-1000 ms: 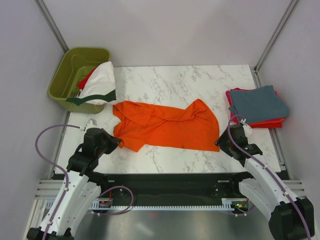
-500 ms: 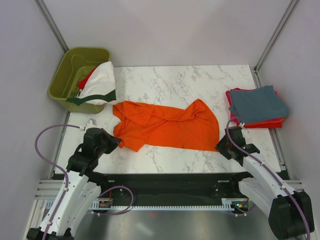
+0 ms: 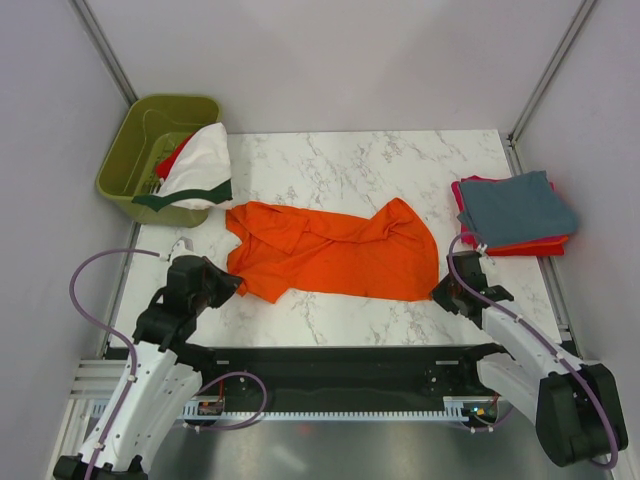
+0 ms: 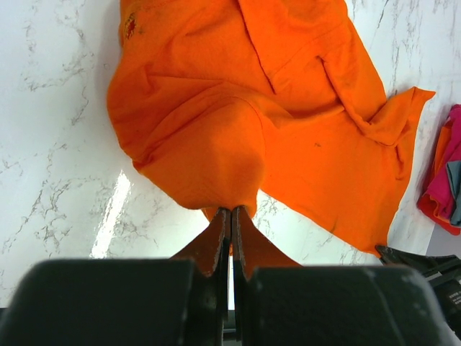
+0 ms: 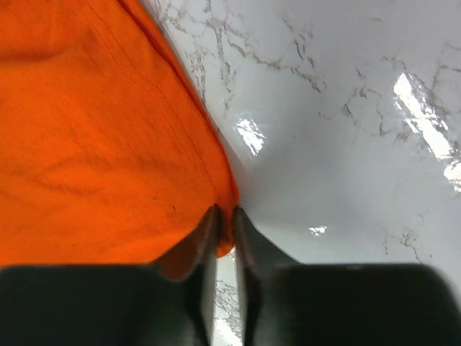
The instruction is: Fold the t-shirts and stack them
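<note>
- The left gripper [image 3: 230, 284] is at the near left edge of the orange t-shirt [image 3: 340, 252]. In the left wrist view its two fingers [image 4: 213, 242] are pressed together, and a bit of the orange cloth is pinched between them.
- The right gripper [image 3: 441, 291] is at the near right corner of the same shirt. In the right wrist view its fingers [image 5: 256, 249] are almost touching, and the shirt's corner is squeezed between them.
- The orange t-shirt lies across the middle of the white marble table [image 3: 350, 160], stretched from left to right. It is bumpy and wrinkled, not flat. A flap is folded over on its left side.
- Farther back on the right is a pile of folded shirts, apart from the orange one. The grey-blue t-shirt [image 3: 518, 208] is on top. A pink t-shirt [image 3: 458, 190] and a red edge peek out from under it.
- At the far left corner is the green bin [image 3: 130, 130]. The white t-shirt [image 3: 200, 165] with dark green trim hangs over its rim. A red t-shirt [image 3: 170, 158] shows just beside it in the bin.
</note>
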Available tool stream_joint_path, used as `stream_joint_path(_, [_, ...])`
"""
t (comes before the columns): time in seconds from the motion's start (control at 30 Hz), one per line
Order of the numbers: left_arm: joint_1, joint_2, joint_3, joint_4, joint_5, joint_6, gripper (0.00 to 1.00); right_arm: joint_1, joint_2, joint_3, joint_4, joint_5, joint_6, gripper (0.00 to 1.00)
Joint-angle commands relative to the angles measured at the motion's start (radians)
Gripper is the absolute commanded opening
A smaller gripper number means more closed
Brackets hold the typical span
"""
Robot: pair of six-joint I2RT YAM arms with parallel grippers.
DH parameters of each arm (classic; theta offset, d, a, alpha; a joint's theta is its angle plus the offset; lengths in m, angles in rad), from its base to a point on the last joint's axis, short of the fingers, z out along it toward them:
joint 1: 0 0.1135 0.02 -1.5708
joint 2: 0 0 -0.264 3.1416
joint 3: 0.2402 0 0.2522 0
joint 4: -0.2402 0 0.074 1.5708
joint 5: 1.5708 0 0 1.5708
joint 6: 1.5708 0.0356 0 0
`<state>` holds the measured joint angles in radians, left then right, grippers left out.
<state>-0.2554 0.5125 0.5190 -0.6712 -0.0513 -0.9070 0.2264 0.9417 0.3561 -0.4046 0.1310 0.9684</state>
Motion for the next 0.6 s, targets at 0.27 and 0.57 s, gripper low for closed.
stream_joint_path(0.27, [-0.001, 0.099, 0.079, 0.091, -0.041, 0.057, 0.02, 0.007, 0.003, 0.127, -0.010, 0.067, -0.066, 0.00])
stream_joint_path(0.57, [0.010, 0.440, 0.280, 0.220, -0.065, 0.097, 0.02, 0.005, 0.193, 0.391, 0.131, 0.015, -0.227, 0.00])
